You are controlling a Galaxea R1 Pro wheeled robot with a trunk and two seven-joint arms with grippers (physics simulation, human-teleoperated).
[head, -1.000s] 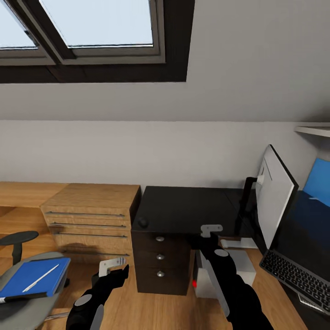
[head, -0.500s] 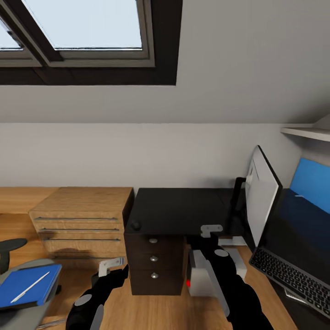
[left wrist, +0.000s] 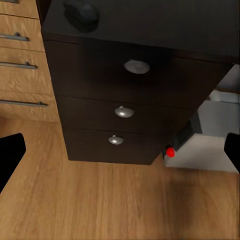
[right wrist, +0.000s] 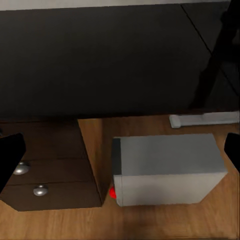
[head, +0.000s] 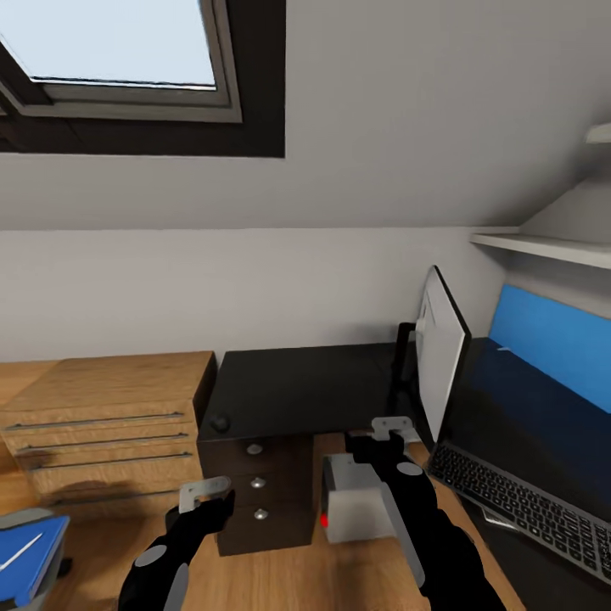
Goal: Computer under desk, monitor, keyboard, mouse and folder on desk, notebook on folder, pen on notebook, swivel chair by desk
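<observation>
Both my arms hang low in front of me. My left pincer (head: 206,493) and my right pincer (head: 392,427) both stand spread with nothing between the fingers; the wrist views show dark fingertips far apart at the edges.

I judge the step in hand to be fetching the small rounded black mouse (head: 221,422), which sits on the near corner of the black-topped worktop (head: 314,386), above and just beyond my left pincer, over the column of dark drawers with round silver knobs (left wrist: 124,112). To do it well I should raise the left arm above the worktop edge first, then come down on the mouse from above, closing across its narrow sides so it does not squirt out.

The mouse is too small here to tell which way its long axis runs.

The boxy light grey computer tower (right wrist: 167,167) stands on the wood floor below my right pincer, its red button facing left toward the dark drawers. The slim black-keyed keyboard (head: 518,507) lies well off to the right of that pincer, its long axis running diagonally away, beside the thin flat monitor (head: 441,356).
</observation>
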